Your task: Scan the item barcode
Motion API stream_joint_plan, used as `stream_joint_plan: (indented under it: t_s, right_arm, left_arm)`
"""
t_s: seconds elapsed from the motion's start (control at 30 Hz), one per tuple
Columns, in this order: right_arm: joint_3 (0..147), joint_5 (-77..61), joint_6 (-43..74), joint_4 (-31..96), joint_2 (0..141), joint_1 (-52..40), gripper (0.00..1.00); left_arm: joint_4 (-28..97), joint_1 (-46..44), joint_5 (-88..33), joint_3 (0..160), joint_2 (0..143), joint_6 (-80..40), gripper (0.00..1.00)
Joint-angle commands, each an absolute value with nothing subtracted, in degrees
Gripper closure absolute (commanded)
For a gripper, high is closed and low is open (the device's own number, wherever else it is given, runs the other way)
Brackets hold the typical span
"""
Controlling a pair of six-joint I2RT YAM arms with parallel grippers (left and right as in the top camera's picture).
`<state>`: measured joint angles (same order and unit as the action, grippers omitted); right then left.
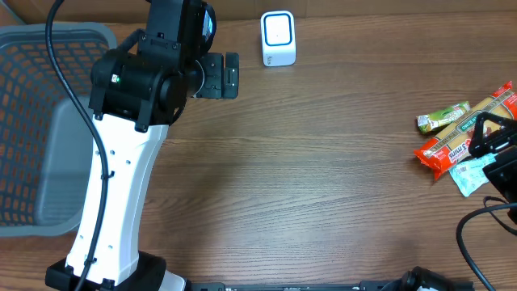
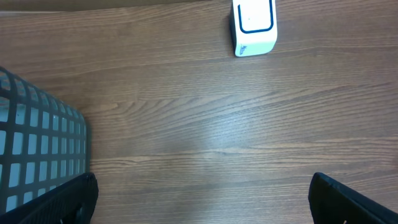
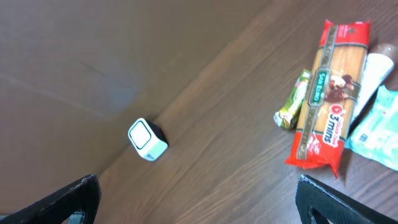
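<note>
Overhead: the left gripper (image 1: 229,74) is hovering wide open just left of the scanner (image 1: 278,38), and the right gripper (image 1: 491,139) is overlapping the pasta packet (image 1: 448,147).

Left wrist: the scanner (image 2: 254,26) is sitting ahead, to the right.

Right wrist: the spread fingers (image 3: 68,199) are holding nothing, with the pasta packet (image 3: 326,102) lying at the upper right.

Soft, even light falls from above in the overhead view; the desk (image 1: 323,178) carries a pale sheen at mid-frame and only faint shadows. The left wrist view is sharp on the wood grain, with broad pale glare at centre, and the left end effector (image 2: 202,208) blurs dark in the lower corners. The right wrist view is dimmer and softer, darkest at upper left. Print on the pasta packet (image 3: 326,99) is legible, and the right end effector (image 3: 196,202) is out of focus.
</note>
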<state>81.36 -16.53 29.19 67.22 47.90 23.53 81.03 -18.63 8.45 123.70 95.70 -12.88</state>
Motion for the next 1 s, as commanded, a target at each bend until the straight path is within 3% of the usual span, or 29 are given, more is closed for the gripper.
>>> stream_joint_plan:
  t_s: [0.0,0.5,0.67,0.97]
  right_arm:
    - [81.36,-16.78,28.64,67.26,47.9,23.22,0.0]
    - [78.96,-16.6,28.64,67.83,41.95,13.13,0.0]
    - [71.18,-16.29,28.4,66.81,36.67,12.43,0.0]
    - [41.52,-4.73,28.38,37.65,22.59,3.51,0.0]
  left_arm:
    - [80.99,-18.39,8.99,123.85,96.01,-11.79,0.0]
    - [80.99,-18.39,8.99,123.85,96.01,-11.79,0.01]
    - [80.99,-18.39,8.99,123.85,96.01,-11.79,0.0]
    - [80.99,-18.39,8.99,123.85,96.01,-11.79,0.01]
